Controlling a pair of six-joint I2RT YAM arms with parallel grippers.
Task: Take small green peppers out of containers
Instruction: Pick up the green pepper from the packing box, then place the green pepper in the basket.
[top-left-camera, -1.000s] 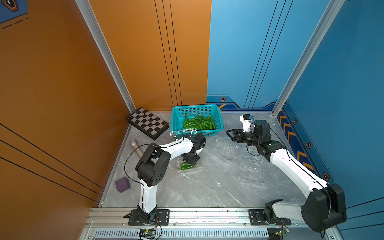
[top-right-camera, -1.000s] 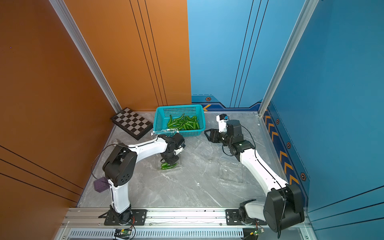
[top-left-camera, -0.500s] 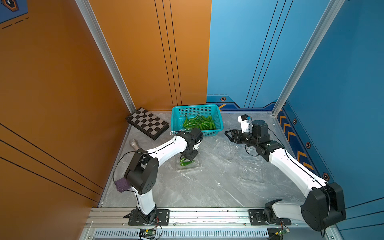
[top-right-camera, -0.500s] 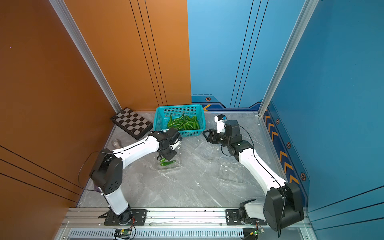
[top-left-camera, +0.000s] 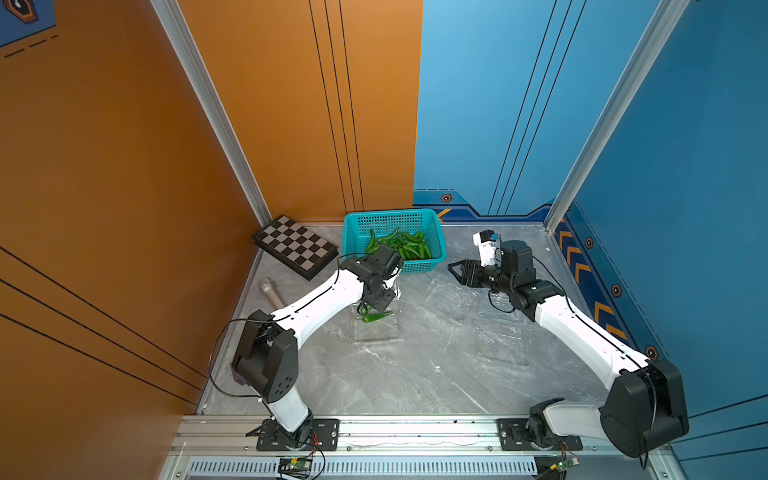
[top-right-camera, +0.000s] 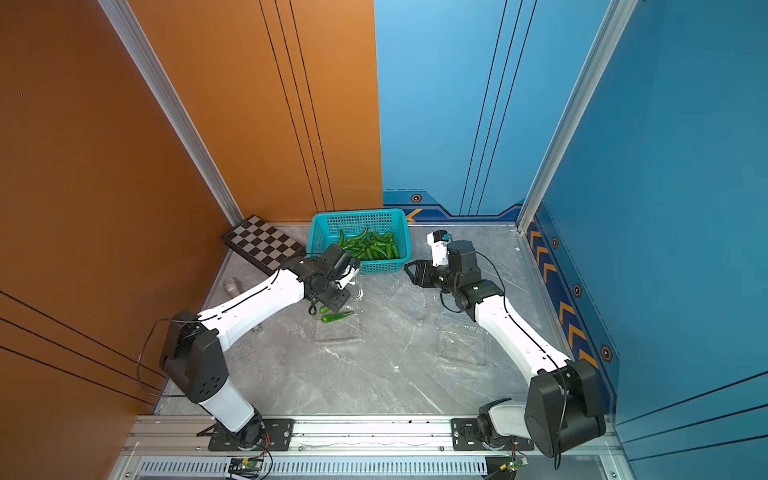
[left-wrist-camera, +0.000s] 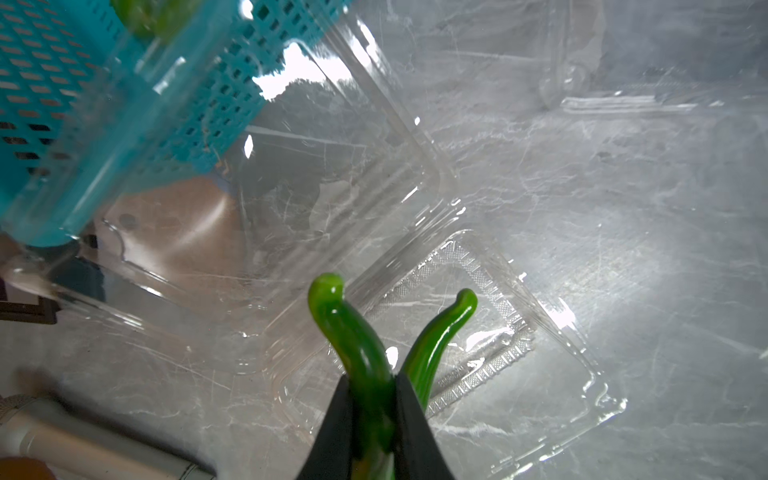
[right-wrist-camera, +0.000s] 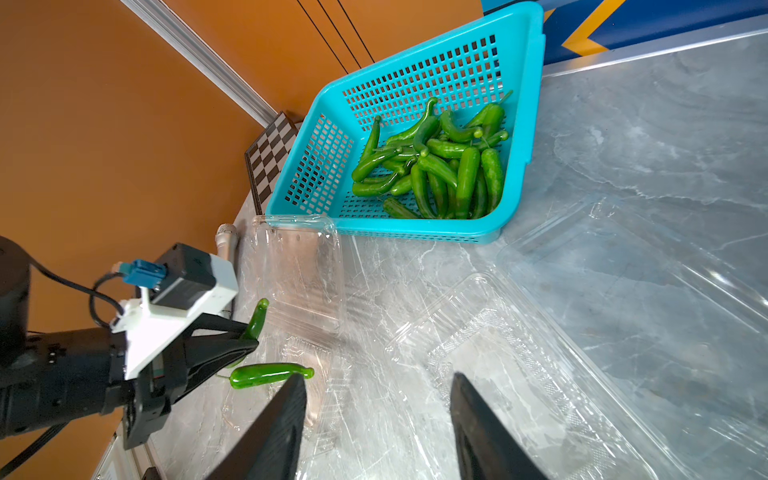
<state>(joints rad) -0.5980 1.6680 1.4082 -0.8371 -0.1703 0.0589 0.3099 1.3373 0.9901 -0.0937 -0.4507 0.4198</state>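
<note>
Left gripper (left-wrist-camera: 374, 388) pinching pepper (left-wrist-camera: 349, 332), over open container (left-wrist-camera: 552, 386)

The pepper (left-wrist-camera: 357, 345) in the black left pincer (left-wrist-camera: 374, 381) is glossy bright green, like the peppers (right-wrist-camera: 449, 166) in the teal basket (right-wrist-camera: 415, 70) beyond it, whose walls are a grid of small holes. The box (left-wrist-camera: 498, 345) beneath the pincer is clear. The table (top-left-camera: 395, 374) is grey marble veined white, and the board (top-left-camera: 296, 246) off to the side is checked dark and pale.

A robotics lab booth: orange panels (top-left-camera: 104, 166), blue panels (top-left-camera: 685, 187), aluminium base rail (top-left-camera: 415, 432).
</note>
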